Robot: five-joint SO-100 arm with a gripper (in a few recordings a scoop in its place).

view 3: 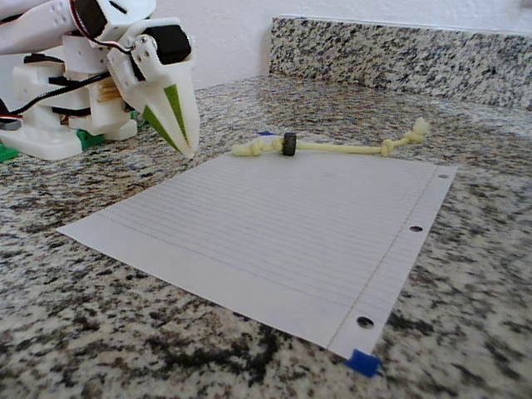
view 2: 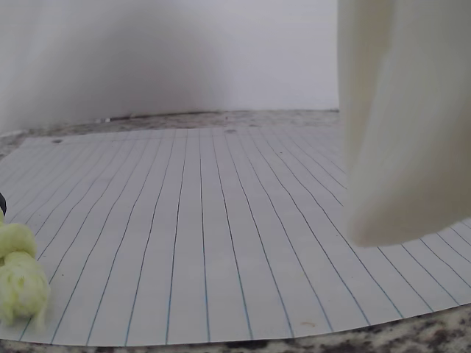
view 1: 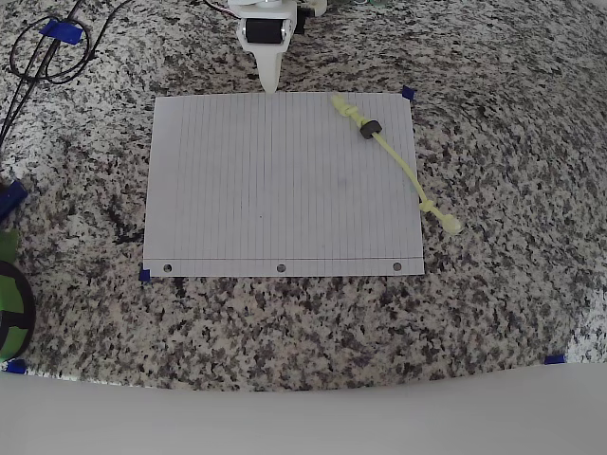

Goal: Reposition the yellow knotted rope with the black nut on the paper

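One granite counter (view 1: 493,313) carries the paper (view 1: 275,190), its punched-hole edge toward the overhead view's bottom. At the paper's top edge the gripper (view 1: 269,83) points down, fingers closed together, holding nothing. Along the paper's right side the yellow knotted rope (view 1: 403,171) runs diagonally from upper left to lower right, its lower knot off the sheet. Near the upper knot sits the black nut (view 1: 369,129).
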